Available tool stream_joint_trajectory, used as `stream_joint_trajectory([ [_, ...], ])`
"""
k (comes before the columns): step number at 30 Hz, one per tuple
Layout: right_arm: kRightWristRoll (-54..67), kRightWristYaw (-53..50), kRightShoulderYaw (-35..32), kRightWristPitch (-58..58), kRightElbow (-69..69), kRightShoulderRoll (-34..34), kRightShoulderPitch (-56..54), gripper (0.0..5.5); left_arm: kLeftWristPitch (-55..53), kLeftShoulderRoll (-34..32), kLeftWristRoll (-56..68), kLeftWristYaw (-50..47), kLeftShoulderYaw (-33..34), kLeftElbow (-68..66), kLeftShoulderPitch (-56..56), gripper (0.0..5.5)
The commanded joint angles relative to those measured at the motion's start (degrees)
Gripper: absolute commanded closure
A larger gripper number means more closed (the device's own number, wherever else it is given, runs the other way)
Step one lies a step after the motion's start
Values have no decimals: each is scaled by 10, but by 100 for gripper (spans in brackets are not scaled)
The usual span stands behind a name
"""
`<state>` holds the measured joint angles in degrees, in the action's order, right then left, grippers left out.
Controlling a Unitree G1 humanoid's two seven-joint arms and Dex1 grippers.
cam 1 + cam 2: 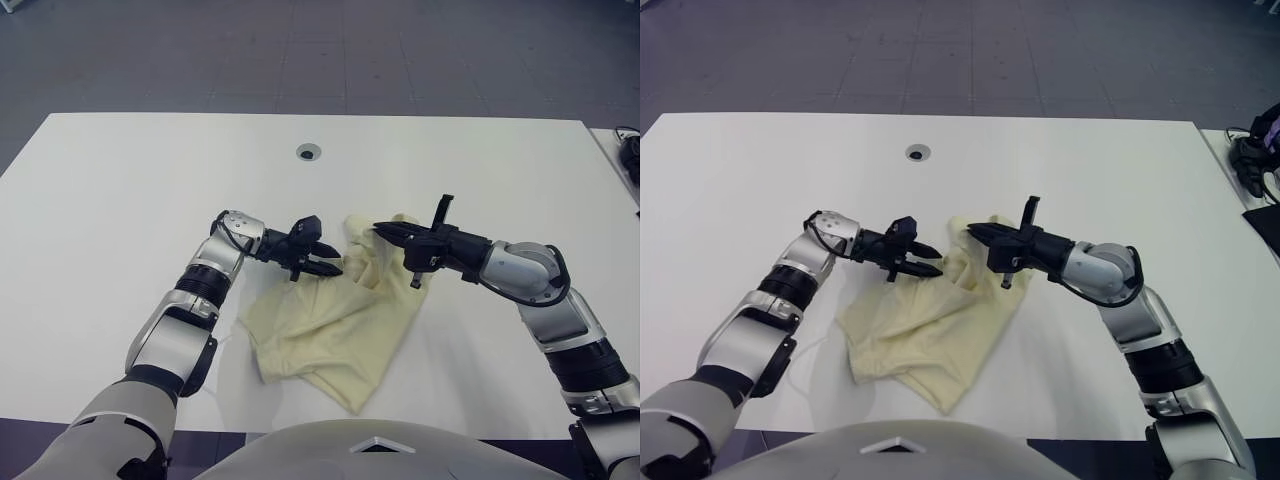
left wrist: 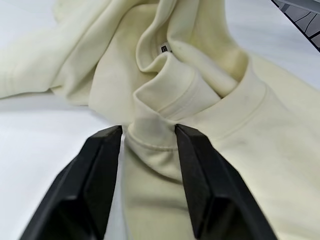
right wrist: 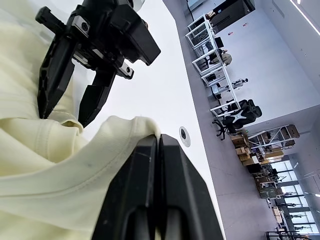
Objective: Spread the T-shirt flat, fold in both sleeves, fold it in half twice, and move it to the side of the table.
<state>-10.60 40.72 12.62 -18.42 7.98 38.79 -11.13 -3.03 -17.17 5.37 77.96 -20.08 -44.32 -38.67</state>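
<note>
T-shirt [image 1: 330, 330]: pale yellow knit, soft and matte, lying crumpled in a rough wedge at lower centre of the left eye view, on a smooth white table [image 1: 120, 180].

Small dark tag [image 2: 163, 48] sits inside the neck opening; its print is too small to read.

Collar [image 2: 180, 95]: ribbed band with a stitched seam, pushed up into a raised fold.

Left gripper [image 2: 147, 132]: black tapered fingers spread, straddling that collar fold, which sits between the tips.

Right gripper [image 3: 157, 140]: fingers pressed together, pinching a rolled edge of the shirt at its upper right and lifting it well off the table.

Round grey cable grommet [image 1: 309, 152] is set in the tabletop, upper centre, well apart from the shirt.
</note>
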Motion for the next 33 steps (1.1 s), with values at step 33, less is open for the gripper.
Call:
stream_joint_trajectory([
  [33,-124,-310,-5,-55,-709,-109,-538,550,263,-125,-407,-655,-71,-318,-412,548],
])
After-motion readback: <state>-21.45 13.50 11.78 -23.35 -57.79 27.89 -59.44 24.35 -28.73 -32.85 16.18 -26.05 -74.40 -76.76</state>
